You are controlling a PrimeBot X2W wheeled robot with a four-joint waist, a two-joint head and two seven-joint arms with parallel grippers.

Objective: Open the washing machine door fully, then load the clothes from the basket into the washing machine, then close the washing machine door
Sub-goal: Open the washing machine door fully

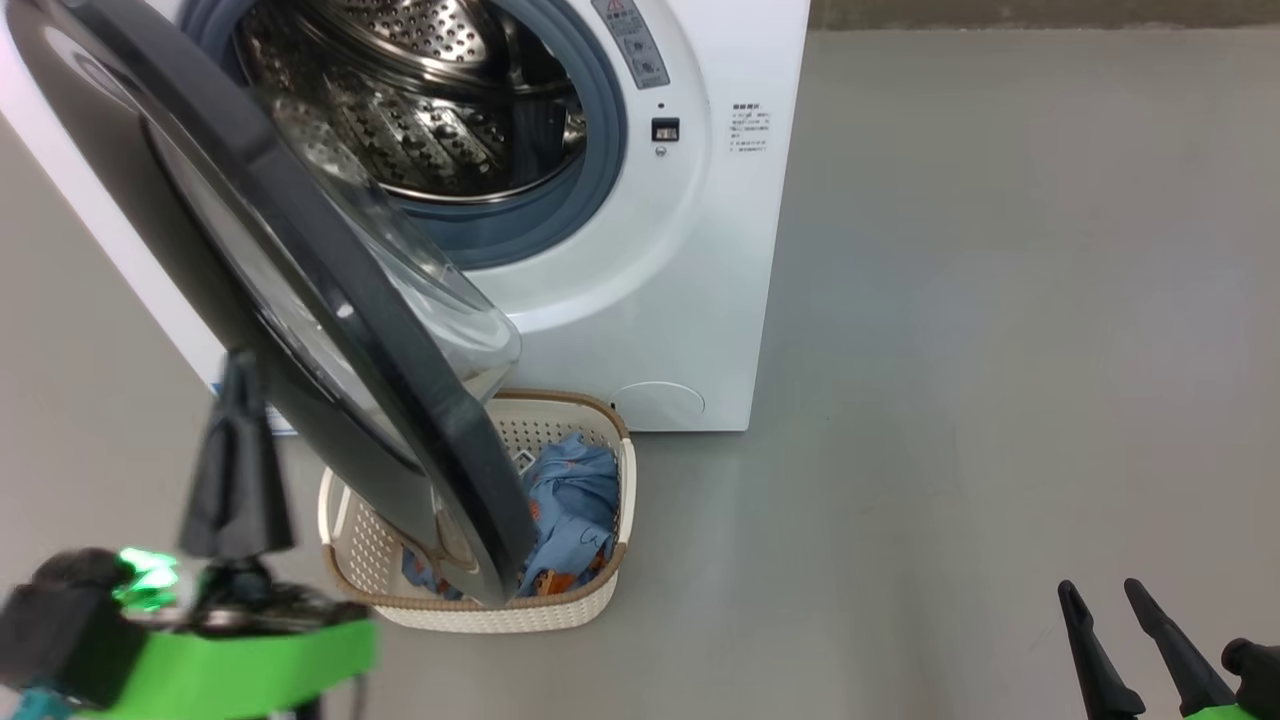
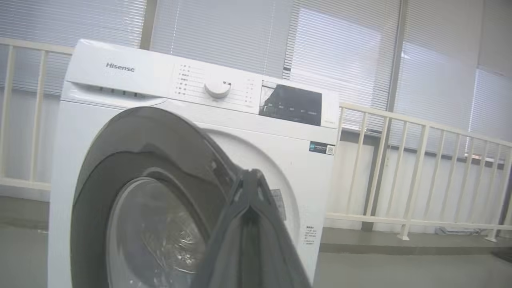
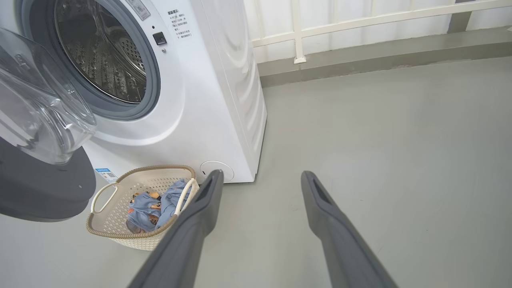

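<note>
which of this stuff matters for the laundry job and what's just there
For the job: door, washer, basket, clothes, left gripper, right gripper.
Just there: railing, blinds.

The partly open washing machine door (image 1: 370, 350) overhangs the left side of the basket (image 1: 560, 612), while right of the basket the grey floor (image 1: 950, 400) lies open.

door (image 1: 380, 350): glossy black, clear glass | drum (image 1: 430, 110): shiny perforated steel | basket (image 1: 560, 610): perforated plastic | clothes (image 1: 580, 500): soft cloth | floor (image 1: 950, 400): smooth matt
</note>
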